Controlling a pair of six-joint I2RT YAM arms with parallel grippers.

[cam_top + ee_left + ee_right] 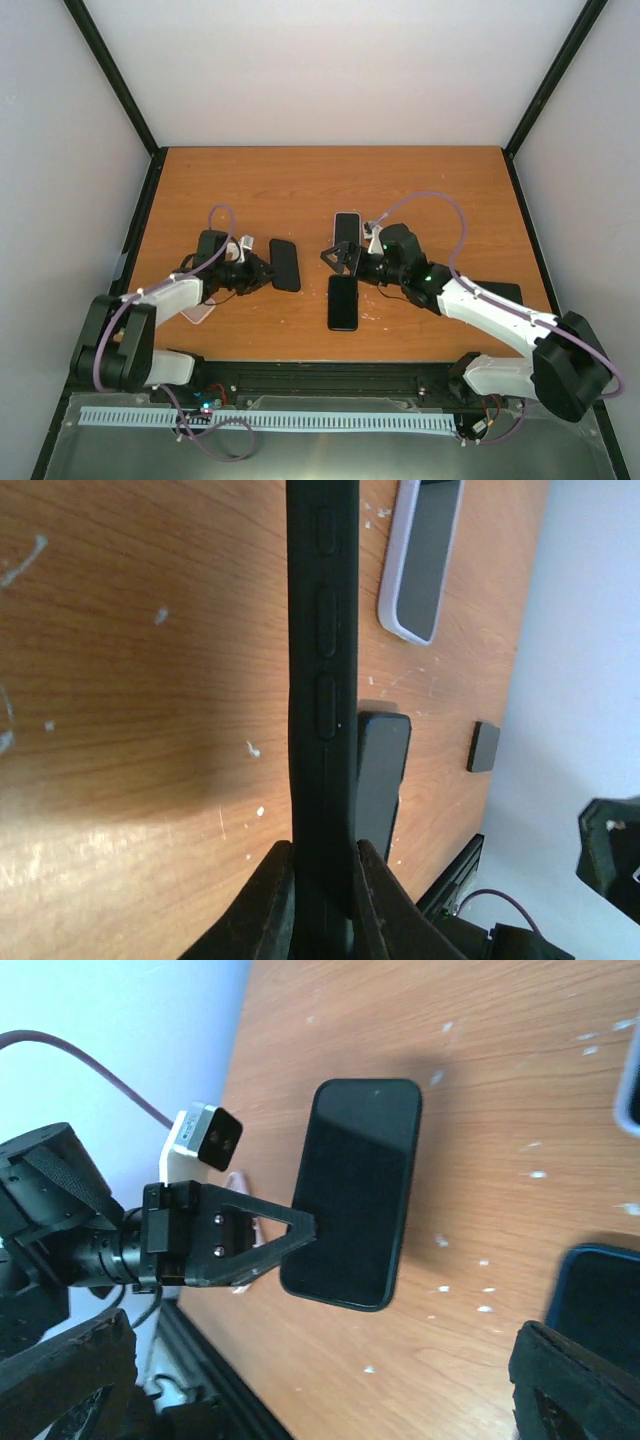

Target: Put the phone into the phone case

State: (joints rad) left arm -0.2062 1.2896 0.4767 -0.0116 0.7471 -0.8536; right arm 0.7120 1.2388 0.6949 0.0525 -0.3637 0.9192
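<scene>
**Left claw pinches a black phone case while the phone lies flat at the table's front centre**

The black rubbery phone case with rounded corners (285,265) sits left of centre on the orange-brown wooden table (300,180). From above it shows its broad face. Its long axis runs from the near edge toward the far wall, with the far end leaning slightly left. In the left wrist view it is seen edge-on as a thin dark strip (322,680) with three raised oblong button bumps in a row along that side. In the right wrist view its face (355,1195) looks smooth and faintly glossy, with a shadow on the wood behind it. I cannot tell whether it touches the table or whether anything sits inside it.

The left gripper (262,270) is closed tightly across the thickness of the phone case, near its near-left corner. Its two dark fingers (270,900) press on either side.

The black glossy rectangular phone (342,302) lies flat near the front centre of the table, to the right of the case and apart from it. Its long axis runs near to far. One corner in the right wrist view (600,1305) shows a dark face with a thin blue rim.

The right gripper (342,257) hangs spread wide and holds nothing, just beyond the phone's far end.

A white-rimmed rectangular slab (347,226) lies farther back. A small black block (485,747) sits well to the right.
</scene>
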